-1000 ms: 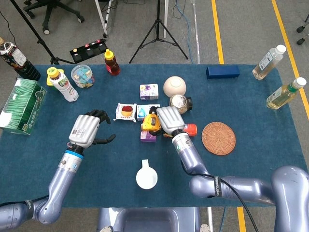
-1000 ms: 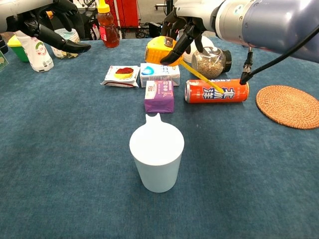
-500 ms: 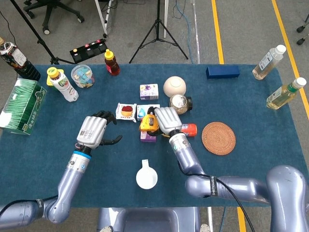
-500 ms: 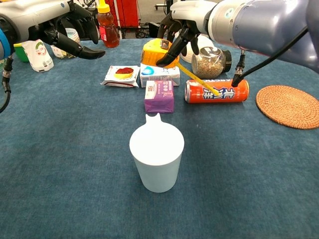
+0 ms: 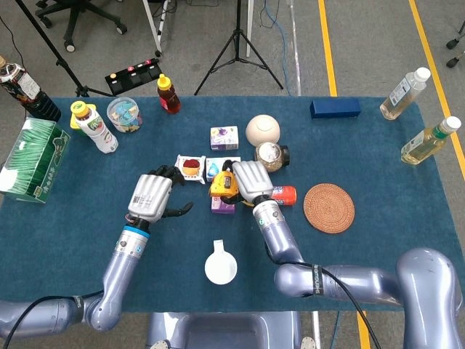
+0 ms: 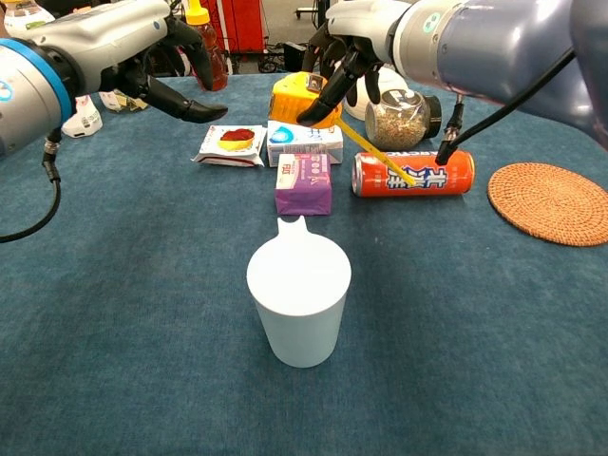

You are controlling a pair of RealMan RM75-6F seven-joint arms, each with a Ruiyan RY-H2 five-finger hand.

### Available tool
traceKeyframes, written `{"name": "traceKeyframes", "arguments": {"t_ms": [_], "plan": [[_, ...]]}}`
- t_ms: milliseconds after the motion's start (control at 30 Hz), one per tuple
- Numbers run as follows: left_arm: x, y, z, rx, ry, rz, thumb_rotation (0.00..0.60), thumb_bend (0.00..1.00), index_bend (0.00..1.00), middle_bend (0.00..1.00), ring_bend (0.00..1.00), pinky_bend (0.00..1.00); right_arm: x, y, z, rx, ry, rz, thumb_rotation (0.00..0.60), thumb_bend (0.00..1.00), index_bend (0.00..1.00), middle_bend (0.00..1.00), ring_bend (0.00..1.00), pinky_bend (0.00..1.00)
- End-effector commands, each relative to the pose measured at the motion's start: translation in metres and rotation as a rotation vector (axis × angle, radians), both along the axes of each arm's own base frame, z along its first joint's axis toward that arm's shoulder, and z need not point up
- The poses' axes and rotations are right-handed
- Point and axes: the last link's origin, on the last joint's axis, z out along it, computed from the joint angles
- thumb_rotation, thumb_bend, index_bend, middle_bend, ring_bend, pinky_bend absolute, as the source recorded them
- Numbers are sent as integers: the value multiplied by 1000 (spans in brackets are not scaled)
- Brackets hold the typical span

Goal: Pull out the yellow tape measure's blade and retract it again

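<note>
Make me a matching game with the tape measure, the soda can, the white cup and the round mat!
Things:
1. yellow tape measure
2. orange soda can
3. white cup
4. woven round mat

Where or how:
A. standing upright, nearest the chest camera
B. lying on its side
C. held by the right hand, blade pulled out
D. flat on the table, far right of the can

Pairs: 1-C, 2-B, 3-A, 4-D
</note>
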Motion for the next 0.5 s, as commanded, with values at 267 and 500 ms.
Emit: {"name": "traceKeyframes", "arguments": {"t_ms": [267, 500], "plan": [[10, 1, -8, 14, 0, -9, 411, 202, 383, 285, 223, 416, 1, 3, 3, -2, -5, 1, 509, 247, 533, 517, 575, 650], [14, 1, -12, 19, 0, -11, 411, 204, 375, 283, 221, 417, 1, 3, 2, 0, -8, -9, 512, 247, 533, 518, 575, 651]]}}
